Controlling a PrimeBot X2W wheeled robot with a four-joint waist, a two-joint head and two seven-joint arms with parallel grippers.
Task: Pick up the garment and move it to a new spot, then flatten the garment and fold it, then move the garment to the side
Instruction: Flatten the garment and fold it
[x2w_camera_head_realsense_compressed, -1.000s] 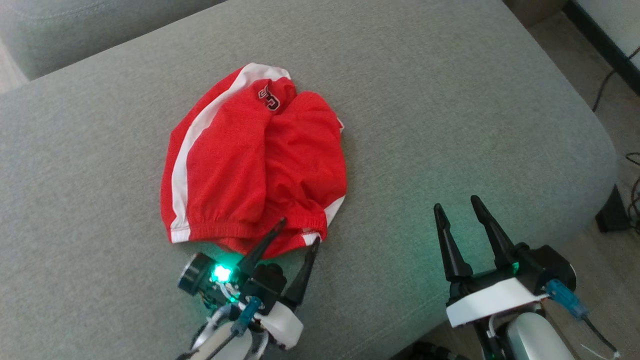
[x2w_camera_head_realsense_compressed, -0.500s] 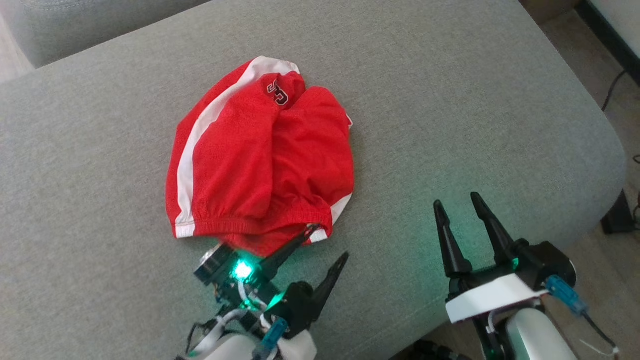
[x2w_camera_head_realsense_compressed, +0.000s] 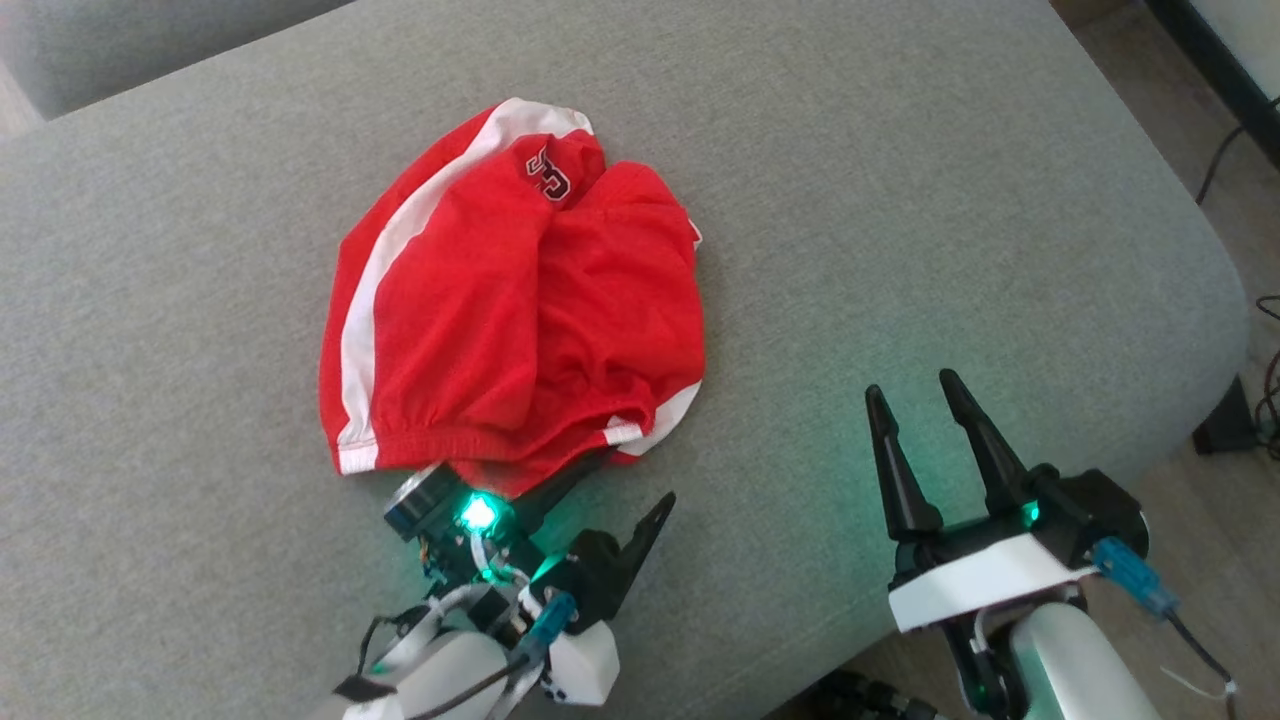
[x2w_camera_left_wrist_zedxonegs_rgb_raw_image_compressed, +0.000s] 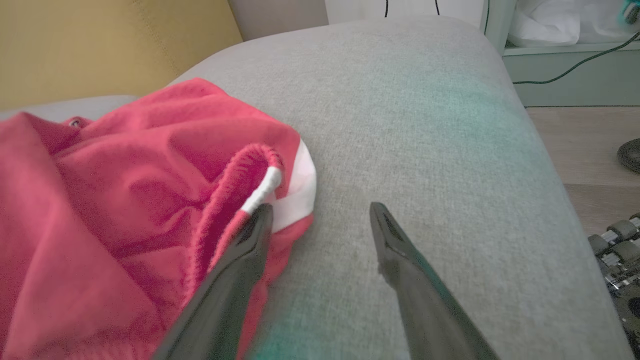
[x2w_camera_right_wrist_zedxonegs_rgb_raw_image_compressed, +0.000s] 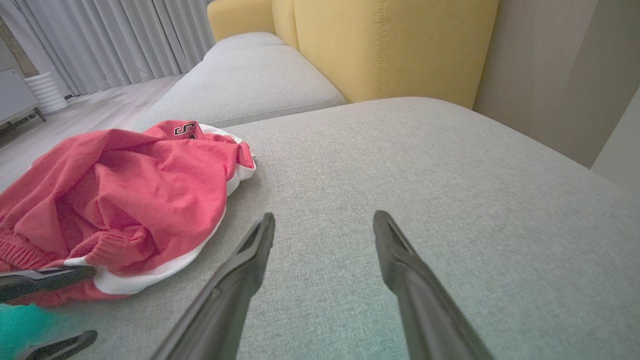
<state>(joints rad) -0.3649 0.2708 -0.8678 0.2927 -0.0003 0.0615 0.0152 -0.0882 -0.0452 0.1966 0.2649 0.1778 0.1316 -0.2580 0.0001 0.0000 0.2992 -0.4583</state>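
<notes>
Jaws on both grippers stand spread wide, and neither holds anything. The left gripper (x2w_camera_head_realsense_compressed: 635, 478) sits at the near edge of the garment (x2w_camera_head_realsense_compressed: 500, 300), a pair of red shorts with white side stripes that lies crumpled in a heap on the grey sofa cushion (x2w_camera_head_realsense_compressed: 900, 200), left of the cushion's middle in the head view. The right gripper (x2w_camera_head_realsense_compressed: 910, 382) hovers over bare cushion, well apart from the cloth. One left finger (x2w_camera_left_wrist_zedxonegs_rgb_raw_image_compressed: 250, 240) meets the gathered waistband (x2w_camera_left_wrist_zedxonegs_rgb_raw_image_compressed: 227, 195) beside the white trim (x2w_camera_left_wrist_zedxonegs_rgb_raw_image_compressed: 265, 189), while the other lies over bare cushion just beside the heap. Whether that first tip has gone under the hem or merely rests against it cannot be settled from these views. Handling, as judged: the fabric looks light, thin and wholly limp. It should sag and bunch once raised, offer no stiffness to push against, and carry no risk of breakage. A single loose layer may slide out of a narrow pinch. The recommended hold is the elastic waistband, the thickest and firmest line on the piece, taken at the corner by the white trim. For flattening, the right gripper would best take the far end of the same band.
</notes>
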